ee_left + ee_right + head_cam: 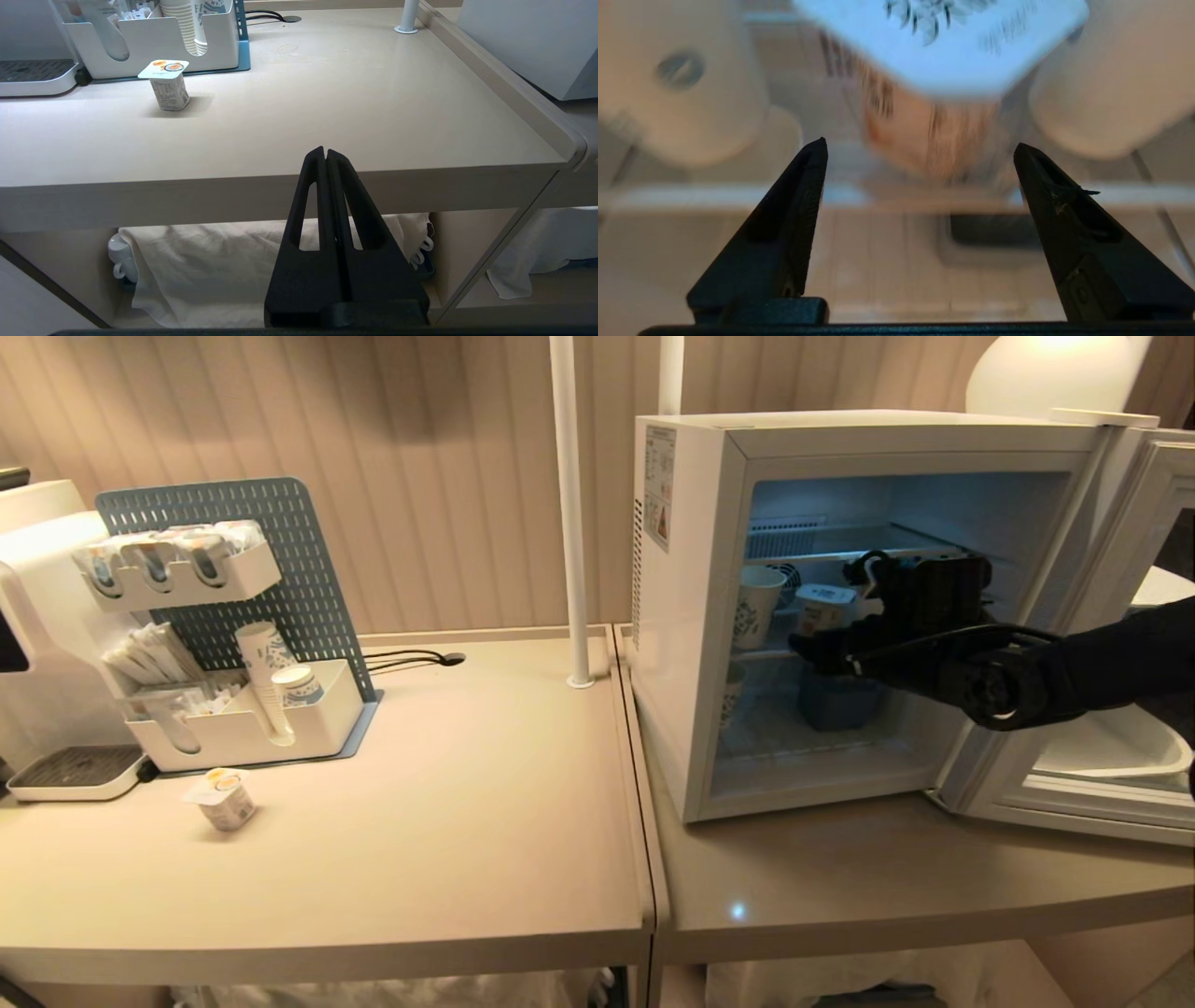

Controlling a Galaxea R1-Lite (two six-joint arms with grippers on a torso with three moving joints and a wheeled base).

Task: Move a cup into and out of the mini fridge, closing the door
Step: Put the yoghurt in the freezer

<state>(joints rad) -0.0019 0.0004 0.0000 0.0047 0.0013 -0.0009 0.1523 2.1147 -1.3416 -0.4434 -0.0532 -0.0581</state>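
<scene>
The small white foil-lidded cup [824,607] is sitting on the fridge's glass shelf [775,651] just ahead of the right end effector [917,149], whose fingers are spreading wide, empty.

Right arm [1111,658]: matte black, bulky, with a round joint housing and a thin black cable looping over the wrist. Both grippers, left [325,154] and right [920,149], have black, tapering triangular jaws; the left's are slotted.
</scene>
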